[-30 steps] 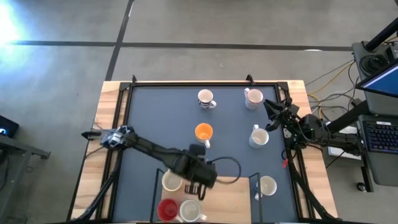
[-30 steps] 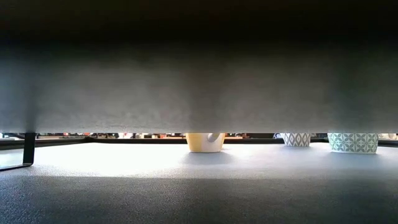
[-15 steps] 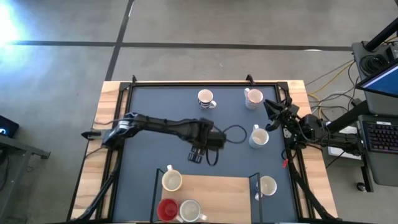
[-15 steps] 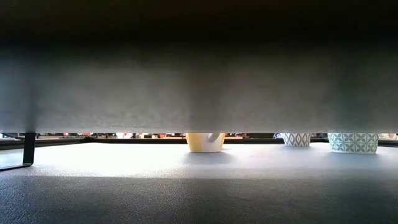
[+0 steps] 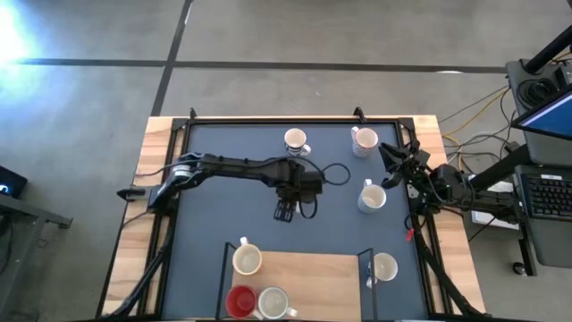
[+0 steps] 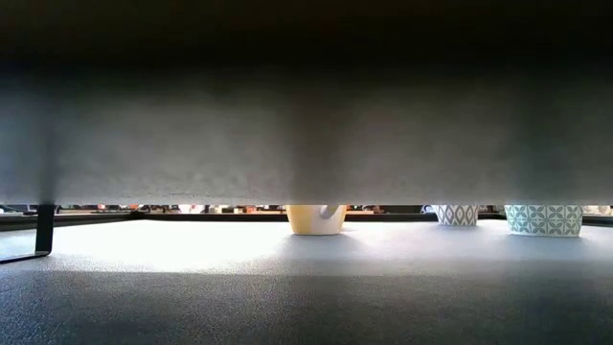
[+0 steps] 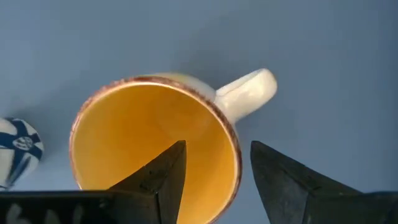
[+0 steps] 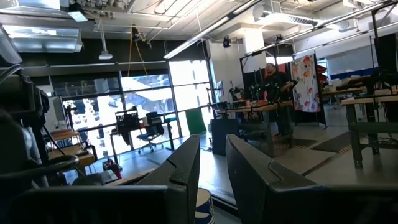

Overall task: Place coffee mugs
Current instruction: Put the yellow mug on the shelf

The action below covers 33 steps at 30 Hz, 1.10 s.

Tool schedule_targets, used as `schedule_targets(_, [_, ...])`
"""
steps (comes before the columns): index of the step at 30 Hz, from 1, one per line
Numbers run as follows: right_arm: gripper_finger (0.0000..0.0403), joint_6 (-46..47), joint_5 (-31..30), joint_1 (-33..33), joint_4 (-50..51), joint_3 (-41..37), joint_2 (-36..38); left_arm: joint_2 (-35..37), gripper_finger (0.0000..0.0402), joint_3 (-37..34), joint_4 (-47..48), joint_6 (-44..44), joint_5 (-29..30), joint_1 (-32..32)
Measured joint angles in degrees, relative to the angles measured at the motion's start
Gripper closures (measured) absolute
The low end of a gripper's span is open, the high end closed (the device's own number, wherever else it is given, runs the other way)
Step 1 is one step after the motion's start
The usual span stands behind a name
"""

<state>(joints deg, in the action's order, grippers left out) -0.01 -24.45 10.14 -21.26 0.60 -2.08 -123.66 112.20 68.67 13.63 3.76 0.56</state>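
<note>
A: Where is the left end effector (image 5: 285, 212)?

B: Out over the middle of the dark table (image 5: 206, 233), reaching in from the left side. Its wrist view looks straight down into the orange mug (image 7: 155, 144), and its two fingers (image 7: 163, 176) stand apart with one tip over the mug's mouth and the other outside the rim on the handle side. Spread open, gripping nothing.

A: And the rest of the mugs?

B: Two white mugs stand along the far edge, one mid-table (image 5: 296, 140) and one further right (image 5: 364, 140). A third white mug (image 5: 371, 198) sits near the right edge. On the near side, a cream mug (image 5: 247, 260) rests at the left corner of the wooden board (image 5: 313, 277), with a red mug (image 5: 239, 302) and a white mug (image 5: 273, 303) side by side nearer still. Another white mug (image 5: 383, 266) stands just right of the board.

A: The right end effector (image 5: 386, 154)?

B: Parked at the far right edge of the table, aimed out at the room. Its fingers (image 8: 180, 171) show a narrow gap between them and hold nothing.
</note>
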Motion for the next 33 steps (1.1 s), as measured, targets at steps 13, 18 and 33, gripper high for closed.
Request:
schedule_targets(13, [0.0335,0.0,0.0,0.0,0.0,0.0,0.0,0.0,0.0392,0.15,-2.7,-17.61,-0.56,-0.64])
schedule_targets(18, [0.0335,0.0,0.0,0.01,-0.02,-0.01,0.0,0.0,0.0397,1.63,-0.19,-32.23,-0.3,-2.19])
schedule_targets(33, [0.0335,0.0,0.0,0.0,-0.01,0.0,0.0,0.0,0.04,1.93,0.72,-61.46,5.09,-4.47])
